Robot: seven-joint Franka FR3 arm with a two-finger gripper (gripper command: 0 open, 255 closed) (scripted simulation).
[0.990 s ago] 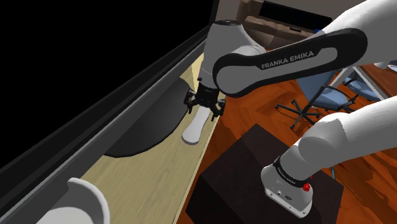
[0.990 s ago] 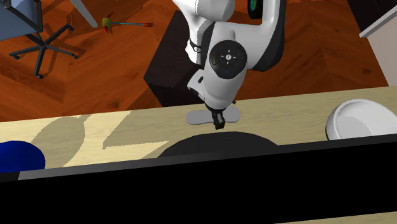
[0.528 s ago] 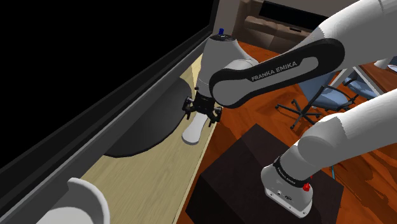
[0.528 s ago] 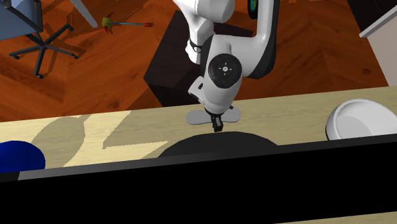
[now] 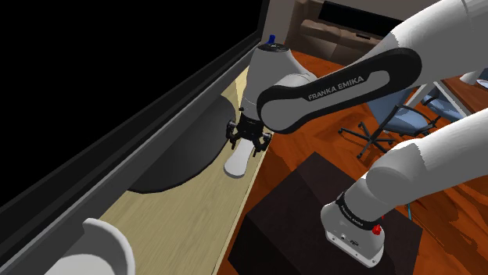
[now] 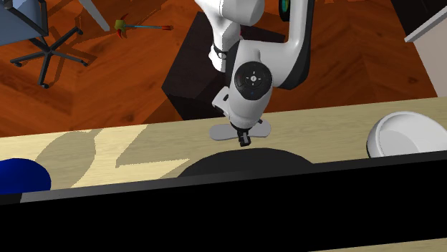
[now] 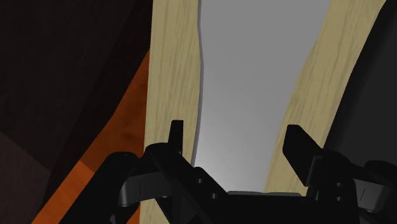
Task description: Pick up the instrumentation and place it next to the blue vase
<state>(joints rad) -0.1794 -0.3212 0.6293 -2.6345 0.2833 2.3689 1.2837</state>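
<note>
The instrumentation (image 5: 236,163) is a plain white, flat, elongated thing lying on the pale wooden tabletop (image 5: 180,219) near its edge. My black gripper (image 5: 249,145) points straight down onto its middle. In the wrist view the grey-white instrumentation (image 7: 245,95) runs between my two fingers (image 7: 177,137), which stand open on either side of it. In the second exterior view the gripper (image 6: 244,139) covers the middle of the instrumentation (image 6: 262,130), whose ends stick out on both sides. The blue vase (image 6: 18,176) stands at that view's far left on the same tabletop.
A large dark round shape (image 5: 168,152) lies on the table just beyond the gripper. A white rounded object (image 6: 401,136) stands at the other end of the table. A black area lies past the table's far rail. An office chair (image 5: 391,121) stands on the wooden floor.
The arm came down over the instrumentation, and the fingers, open before, are still open around it. The instrumentation itself has not shifted.
</note>
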